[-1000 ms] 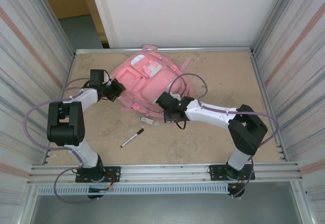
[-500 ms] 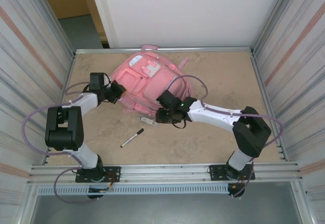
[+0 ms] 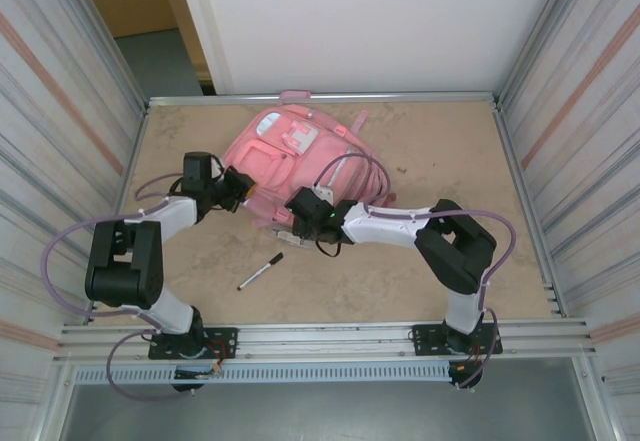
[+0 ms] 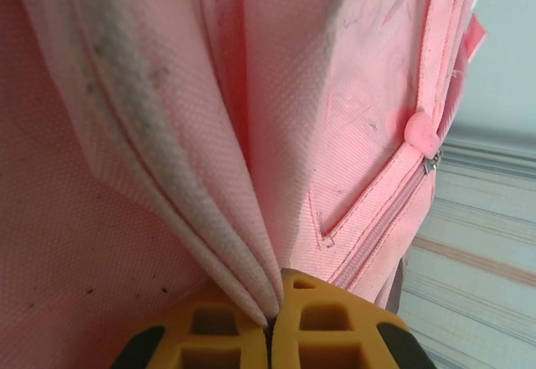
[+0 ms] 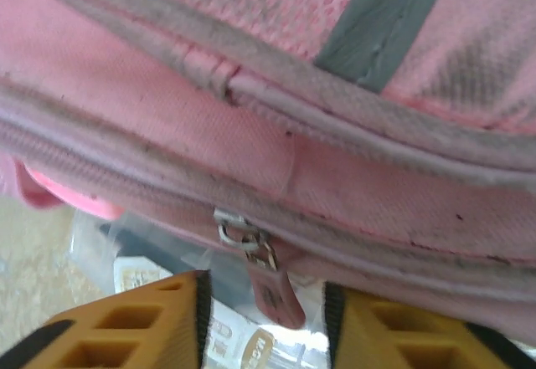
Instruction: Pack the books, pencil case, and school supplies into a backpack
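The pink backpack [image 3: 300, 156] lies at the back middle of the table. My left gripper [image 3: 236, 187] is shut on a fold of its pink fabric [image 4: 251, 243] at the left edge. My right gripper [image 3: 302, 217] is at the pack's near edge, open. Its yellow fingers [image 5: 142, 323] stand either side of a pink zip pull [image 5: 275, 292] without touching it. A white marker pen [image 3: 260, 271] with a black cap lies on the table in front. A clear printed packet [image 5: 239, 340] sticks out from under the pack. The books and the pencil case are hidden.
Ribbed metal walls [image 3: 60, 111] close in the table on the left and right, and a metal rail [image 3: 320, 336] runs along the near edge. Bare tabletop [image 3: 450, 151] lies to the right of the backpack.
My right gripper has slid left along the backpack's near edge and opened around the zip pull. The left gripper, still holding the fabric, has shifted slightly right and nearer.
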`<state>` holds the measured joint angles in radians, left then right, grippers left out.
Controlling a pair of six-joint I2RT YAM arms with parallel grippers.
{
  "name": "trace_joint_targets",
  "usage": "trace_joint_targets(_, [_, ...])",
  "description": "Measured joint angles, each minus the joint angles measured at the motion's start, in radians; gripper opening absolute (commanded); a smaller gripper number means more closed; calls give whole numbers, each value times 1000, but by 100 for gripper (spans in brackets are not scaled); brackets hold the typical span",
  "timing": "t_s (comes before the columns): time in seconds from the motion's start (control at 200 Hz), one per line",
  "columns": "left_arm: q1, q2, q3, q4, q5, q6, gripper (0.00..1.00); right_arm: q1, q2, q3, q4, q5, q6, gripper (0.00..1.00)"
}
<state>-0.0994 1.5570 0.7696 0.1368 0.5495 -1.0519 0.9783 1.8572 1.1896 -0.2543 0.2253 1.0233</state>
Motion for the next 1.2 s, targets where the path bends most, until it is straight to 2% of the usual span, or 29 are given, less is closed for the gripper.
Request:
trace_joint_targets(0.311, [-2,0,-1,2,4,4,0,-15,3,0,17,40,-33,0])
trace_joint_targets(0.571, [23,16,16,-33,51,42,0,-24,-76,0,-44,33,-107,0])
trace_joint_targets(0.782, [28,53,66,-91,103,90,0,-75,-148,3,-163,-15,-227,0])
trace_joint_targets(0.977, [43,142,163,-134,168,132,0,-159,-191,8,-279,-41,-403,0])
trace_joint_targets(1.052, [74,190,232,-168,173,162,0,-222,-218,0,-351,-19,-466,0])
trace_joint_targets(1.198, [106,300,382,-249,240,226,0,-312,-240,2,-335,-82,-595,0])
